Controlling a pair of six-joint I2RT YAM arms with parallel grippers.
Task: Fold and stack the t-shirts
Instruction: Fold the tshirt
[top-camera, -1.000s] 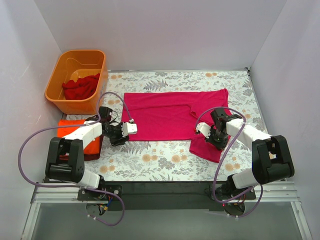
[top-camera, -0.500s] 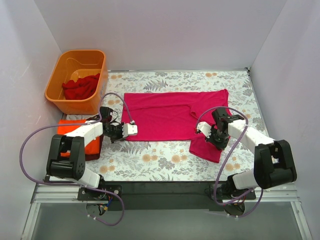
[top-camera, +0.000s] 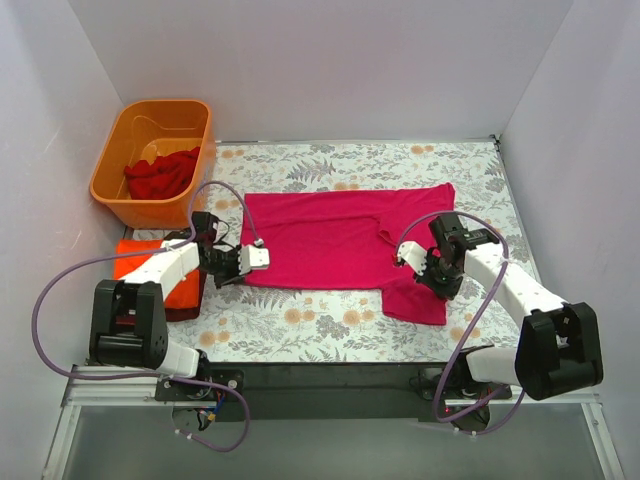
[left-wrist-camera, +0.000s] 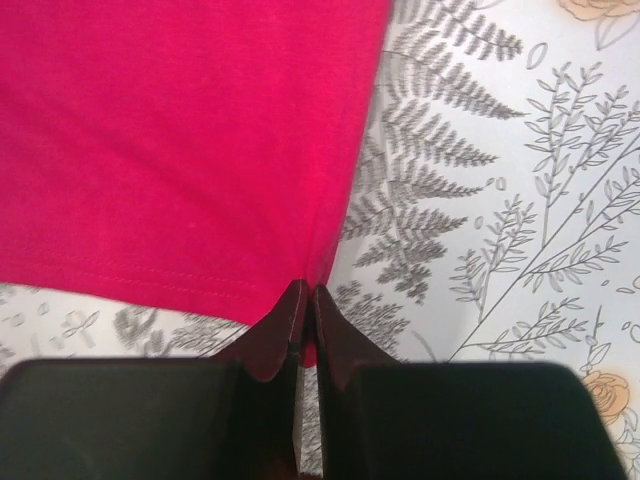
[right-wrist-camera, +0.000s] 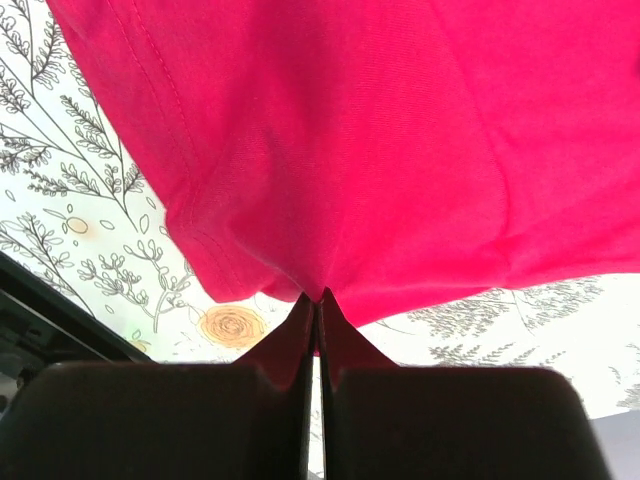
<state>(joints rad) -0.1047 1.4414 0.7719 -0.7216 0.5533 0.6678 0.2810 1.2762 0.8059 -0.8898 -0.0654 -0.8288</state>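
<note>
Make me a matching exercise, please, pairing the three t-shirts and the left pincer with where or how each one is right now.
Things:
1. magenta t-shirt
2. red t-shirt
3. orange t-shirt
4. left pincer

Places or states:
A. bunched up inside the orange tub
B. shut on a hem corner of cloth
C. spread out on the floral table
D. folded at the table's left edge

Pairs: 1-C; 2-A; 3-D; 4-B
</note>
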